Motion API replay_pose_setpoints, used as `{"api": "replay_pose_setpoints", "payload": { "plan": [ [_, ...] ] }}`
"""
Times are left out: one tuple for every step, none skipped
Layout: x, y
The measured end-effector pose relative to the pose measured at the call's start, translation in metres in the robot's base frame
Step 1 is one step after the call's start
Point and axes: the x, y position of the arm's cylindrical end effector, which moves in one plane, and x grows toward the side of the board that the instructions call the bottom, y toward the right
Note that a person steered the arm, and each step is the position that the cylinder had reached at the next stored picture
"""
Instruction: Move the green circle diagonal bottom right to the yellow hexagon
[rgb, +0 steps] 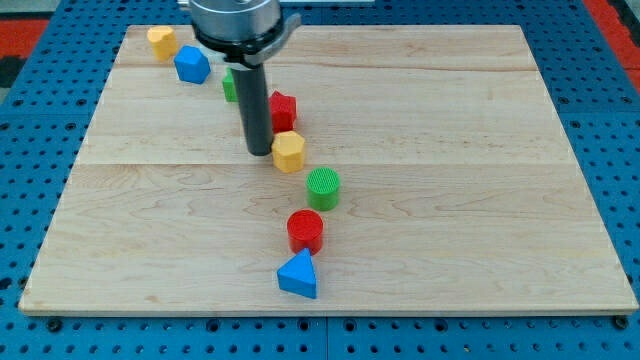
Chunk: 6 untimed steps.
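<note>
The green circle (323, 188) is a green cylinder near the board's middle. The yellow hexagon (288, 152) lies just up and left of it, a small gap apart. My tip (259, 152) rests on the board right beside the yellow hexagon's left side, up and left of the green circle. The rod rises from there to the view's top.
A red block (283, 109) sits above the yellow hexagon. A green block (231, 84) is partly hidden behind the rod. A blue block (191, 65) and a yellow block (161, 42) lie at upper left. A red cylinder (305, 230) and a blue triangle (299, 276) lie below the green circle.
</note>
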Motion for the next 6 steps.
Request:
{"api": "replay_pose_setpoints", "payload": {
  "plan": [
    [0.003, 0.036],
    [0.01, 0.028],
    [0.034, 0.011],
    [0.057, 0.019],
    [0.062, 0.048],
    [0.062, 0.084]
  ]
}}
